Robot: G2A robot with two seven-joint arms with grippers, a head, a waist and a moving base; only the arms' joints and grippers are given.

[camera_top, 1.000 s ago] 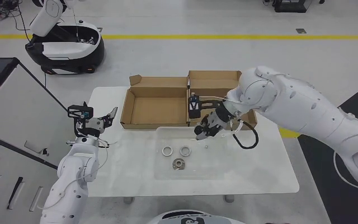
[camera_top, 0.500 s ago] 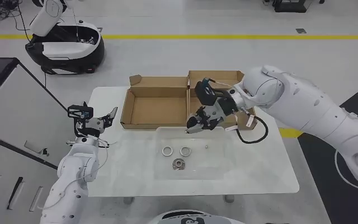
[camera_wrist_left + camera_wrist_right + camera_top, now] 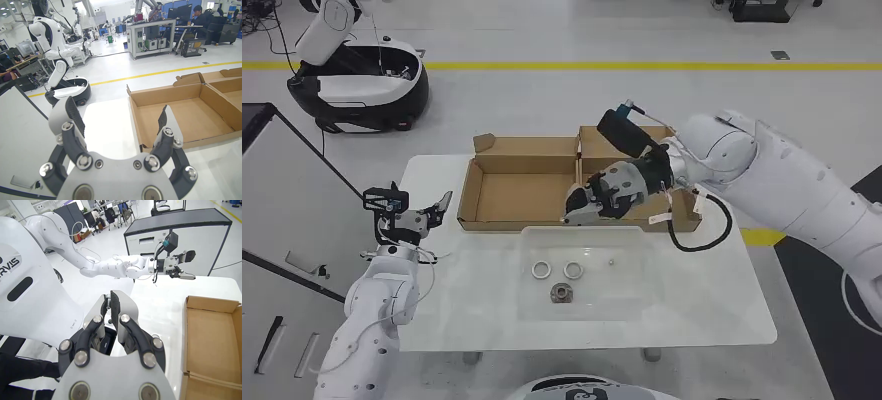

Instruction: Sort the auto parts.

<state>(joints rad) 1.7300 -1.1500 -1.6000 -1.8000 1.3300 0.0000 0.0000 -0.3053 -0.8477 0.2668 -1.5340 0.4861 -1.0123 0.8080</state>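
1. Step in hand: the carry. My right claw (image 3: 109, 303) is clamped on a small bolt (image 3: 108, 300). It is up off the table (image 3: 712, 310), over the spot where the left box (image 3: 517, 197) and the right box (image 3: 627, 152) meet, at the table's 12 o'clock.
2. My left claw (image 3: 118, 102) is spread wide with nothing in it, at the table's 9 o'clock edge.
3. Next move, my guess: get over a box floor, go low, let go. I cannot tell which box takes bolts. The left box floor is bare and my arm hides much of the right one.
4. The bolt is tiny, shiny metal with a threaded shank. It is pinched across the shank, with the head poking out at the pad tips. It looks slick and will likely roll on landing.
5. Left to sort on the clear tray (image 3: 662, 295) at table centre:
   - a ring (image 3: 540, 268)
   - a second ring (image 3: 573, 268) at its 3 o'clock
   - a hub (image 3: 561, 292) at their 6 o'clock
   - a speck (image 3: 611, 263) too small to name
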